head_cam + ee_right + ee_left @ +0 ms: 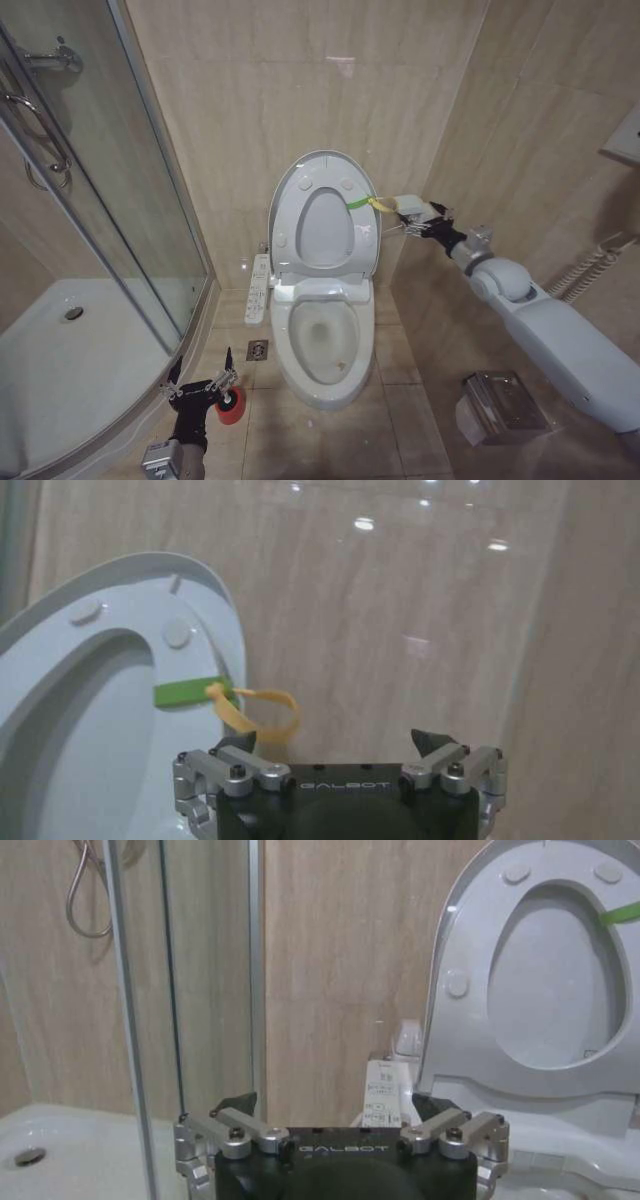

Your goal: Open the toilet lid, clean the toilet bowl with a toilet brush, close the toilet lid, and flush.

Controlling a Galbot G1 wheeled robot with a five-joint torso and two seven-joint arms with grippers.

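The toilet lid point(325, 190) stands raised against the back wall, with the seat ring up against it. A green band point(358, 203) and a yellow loop point(382, 205) sit on its right edge. Below lies the open toilet bowl point(322, 345). My right gripper point(402, 218) hovers just right of the lid edge. It is open point(335, 742), with the yellow loop point(265, 712) beside one fingertip. My left gripper point(205, 385) is well above the floor, left of the bowl, and open point(335, 1104). The toilet brush's red holder cup point(232, 405) is below it. The white end of its handle shows.
A glass shower enclosure point(130, 200) and curved white shower tray point(60, 360) fill the left. A narrow button panel point(260, 290) hangs at the toilet's left side, with a floor drain point(257, 350) below. A metal paper holder point(497, 405) and coiled cord point(590, 268) are on the right wall.
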